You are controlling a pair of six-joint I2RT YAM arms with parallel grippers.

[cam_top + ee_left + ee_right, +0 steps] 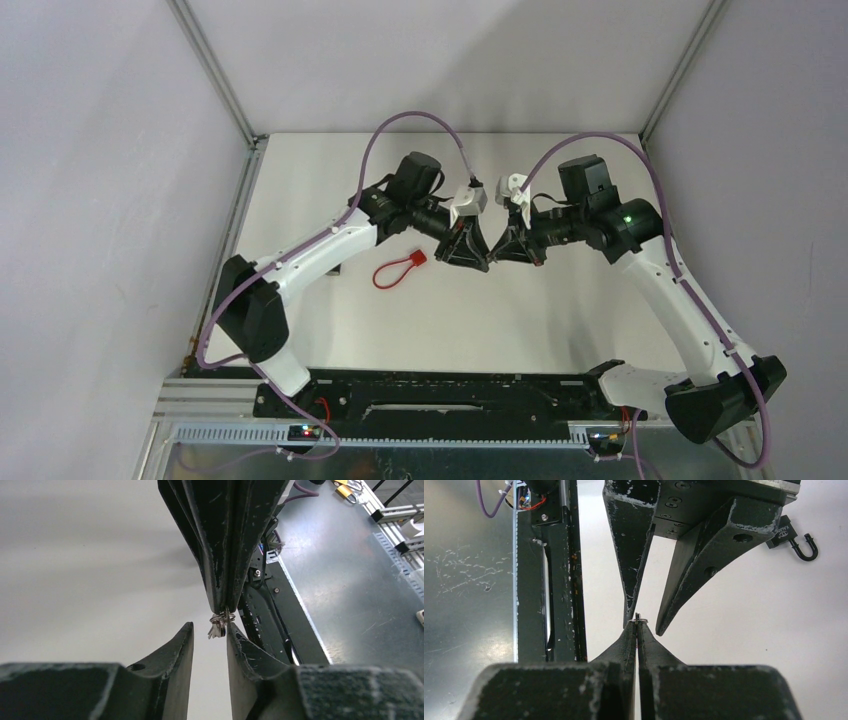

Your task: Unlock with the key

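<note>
**Hand-over of the keys above the table (560, 310).** The right gripper (637, 626) and the left gripper (210, 627) meet tip to tip at the middle of the overhead view. This placing lets one pass what it holds to the other in mid-air.

The right gripper rises from the bottom centre of its own wrist view, its jaws pressed fully together on the key ring (638, 620). Pinching only the thin wire ring leaves the keys (218, 630) hanging free beneath it, where a second grip can reach them.

The left gripper stands at a narrow gap, one finger on each side of the hanging keys at the lower centre of its wrist view. The keys lie close against the finger (241, 647) at the right of that frame; whether they touch it cannot be told. It clamps nothing yet.

The keys are small, flat and silver-coloured, apparently more than one on the ring, with teeth too small to make out.

The padlock (414, 258), red with a red loop, lies on the table just left of the meeting grippers and apart from both. Judged from this, the unlocking itself has not begun.
</note>
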